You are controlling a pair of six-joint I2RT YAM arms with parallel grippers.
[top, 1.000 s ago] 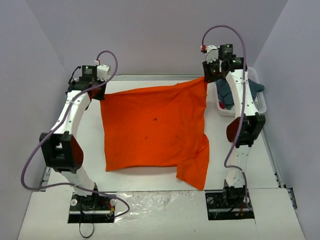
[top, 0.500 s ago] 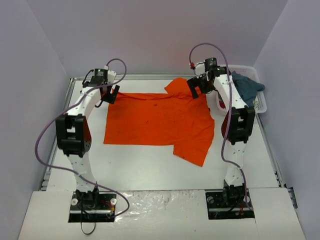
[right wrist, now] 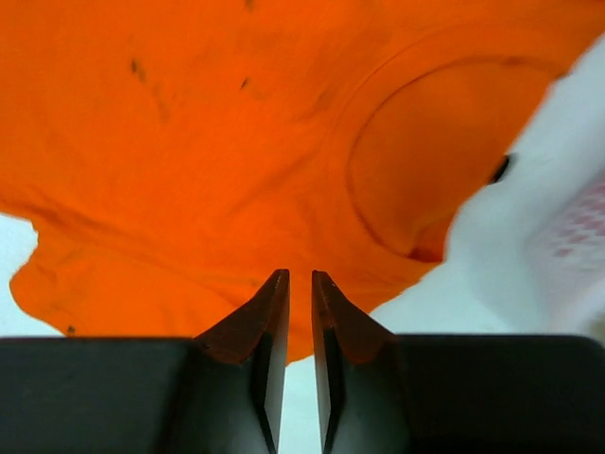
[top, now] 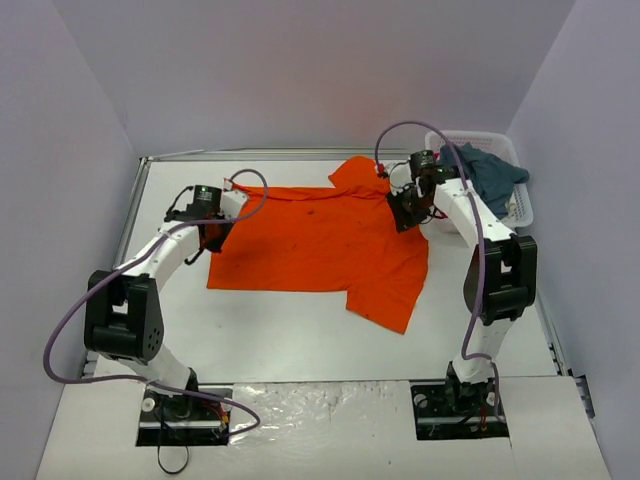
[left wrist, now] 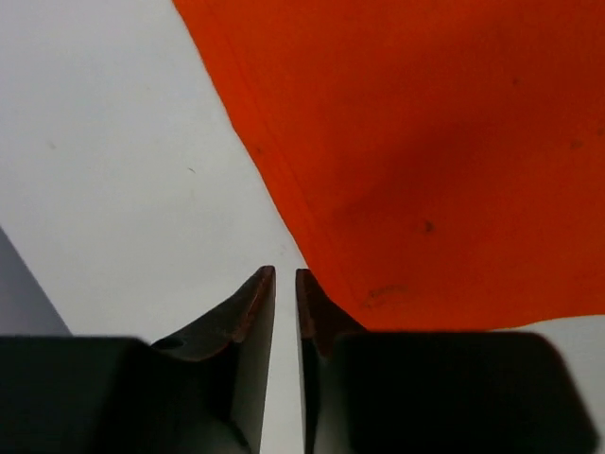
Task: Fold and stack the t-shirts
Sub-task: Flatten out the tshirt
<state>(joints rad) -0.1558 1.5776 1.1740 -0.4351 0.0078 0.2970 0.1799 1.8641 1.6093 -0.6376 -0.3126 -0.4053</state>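
— Looking at that plain bright orange cloth t-shirt (top: 315, 240), how will it handle?

— Soft, light and limp, I'd judge. It lies spread on the white counter (top: 280, 330), with one sleeve trailing toward my bases. I'd pinch it at a hem corner or a shoulder seam. Taken mid-panel, it would likely just sag and wrinkle.

— And your hands?

— My left hand (left wrist: 285, 274) is low and points down at bare counter. The shirt's hemmed corner is just off its right finger. My right hand (right wrist: 301, 276) hangs over the neck end, with the collar ring ahead of its tips. On both, the fingers stand a thin slit apart with nothing between them.

— The other shirt?

— The dusty teal-blue t-shirt (top: 490, 172) is heaped in the white plastic lattice basket (top: 524, 208). That sits just beyond my right hand, well apart from the left.
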